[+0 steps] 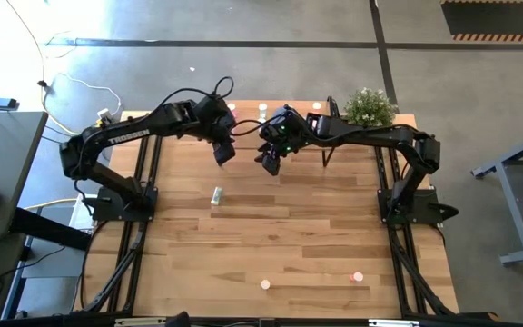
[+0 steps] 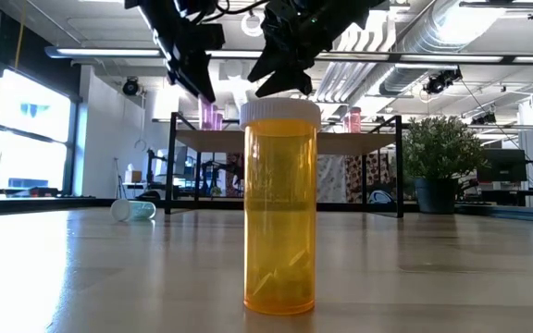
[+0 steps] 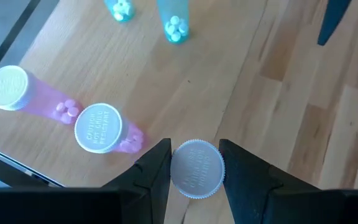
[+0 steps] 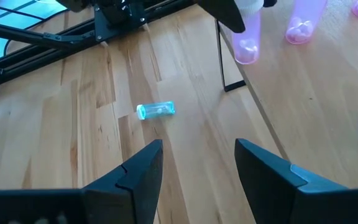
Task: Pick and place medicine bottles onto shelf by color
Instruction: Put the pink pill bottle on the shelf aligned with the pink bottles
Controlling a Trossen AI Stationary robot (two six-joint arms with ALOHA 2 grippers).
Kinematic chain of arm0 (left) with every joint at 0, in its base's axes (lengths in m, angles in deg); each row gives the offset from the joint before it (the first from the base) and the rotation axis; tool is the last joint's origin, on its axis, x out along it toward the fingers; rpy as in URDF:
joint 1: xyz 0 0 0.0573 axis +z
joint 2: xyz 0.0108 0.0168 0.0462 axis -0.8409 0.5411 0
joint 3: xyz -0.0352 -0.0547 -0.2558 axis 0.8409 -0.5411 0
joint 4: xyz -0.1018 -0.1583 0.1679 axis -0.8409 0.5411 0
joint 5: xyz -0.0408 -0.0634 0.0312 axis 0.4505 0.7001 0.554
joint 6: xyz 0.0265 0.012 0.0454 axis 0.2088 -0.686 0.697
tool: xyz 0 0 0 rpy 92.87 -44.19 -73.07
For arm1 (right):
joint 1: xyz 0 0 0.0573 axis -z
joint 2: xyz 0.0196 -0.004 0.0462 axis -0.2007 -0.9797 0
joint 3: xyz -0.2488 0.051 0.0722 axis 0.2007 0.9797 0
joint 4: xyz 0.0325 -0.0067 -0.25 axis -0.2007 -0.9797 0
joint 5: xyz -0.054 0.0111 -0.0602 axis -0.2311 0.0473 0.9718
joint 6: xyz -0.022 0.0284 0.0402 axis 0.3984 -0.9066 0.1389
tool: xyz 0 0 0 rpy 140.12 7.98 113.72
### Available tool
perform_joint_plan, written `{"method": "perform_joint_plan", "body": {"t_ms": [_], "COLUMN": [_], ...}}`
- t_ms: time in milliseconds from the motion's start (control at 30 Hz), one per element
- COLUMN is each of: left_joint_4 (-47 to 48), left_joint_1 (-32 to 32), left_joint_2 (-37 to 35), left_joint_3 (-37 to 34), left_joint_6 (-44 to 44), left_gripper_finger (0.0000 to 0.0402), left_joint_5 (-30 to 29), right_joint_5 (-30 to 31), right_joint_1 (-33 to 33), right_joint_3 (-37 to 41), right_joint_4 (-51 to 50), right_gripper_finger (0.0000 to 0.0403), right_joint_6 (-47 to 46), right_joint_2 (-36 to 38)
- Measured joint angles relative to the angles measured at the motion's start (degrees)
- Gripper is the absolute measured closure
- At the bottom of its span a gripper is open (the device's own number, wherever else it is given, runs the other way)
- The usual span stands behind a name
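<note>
- Bottle (image 3: 196, 168) sits clamped by its white cap in our left hand (image 3: 195, 171), above the shelf (image 3: 185, 74), near two pink bottles (image 3: 98, 129).
- Our right hand (image 4: 197, 165) hangs empty, fingers apart, over the table (image 4: 92, 124); a green bottle (image 4: 156, 110) lies at its 12 o'clock.

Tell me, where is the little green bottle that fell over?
The green bottle lies on its side on the table, left of the middle in the high view, nearer the left arm and in front of the shelf.
</note>
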State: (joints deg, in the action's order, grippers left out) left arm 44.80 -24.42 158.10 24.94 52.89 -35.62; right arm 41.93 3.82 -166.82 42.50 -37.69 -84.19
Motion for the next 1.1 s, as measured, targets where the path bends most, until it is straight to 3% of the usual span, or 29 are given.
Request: {"method": "perform_joint_plan", "body": {"t_ms": [800, 1100], "left_joint_4": [-0.59, 0.00], "left_joint_1": [0.92, 0.92], "left_joint_2": [1.06, 1.22], "left_joint_3": [0.07, -0.02], "left_joint_6": [-1.31, -1.54], "left_gripper_finger": [0.0283, 0.0259], "left_joint_5": [-1.48, -1.50], "right_joint_5": [0.86, 2.29], "right_joint_1": [0.00, -0.01], "right_joint_3": [0.00, 0.00], "right_joint_4": [0.04, -0.01], "right_gripper_finger": [0.0212, 0.0212], "right_joint_6": [-0.12, -0.20], "right_joint_2": [0.00, 0.00]}}
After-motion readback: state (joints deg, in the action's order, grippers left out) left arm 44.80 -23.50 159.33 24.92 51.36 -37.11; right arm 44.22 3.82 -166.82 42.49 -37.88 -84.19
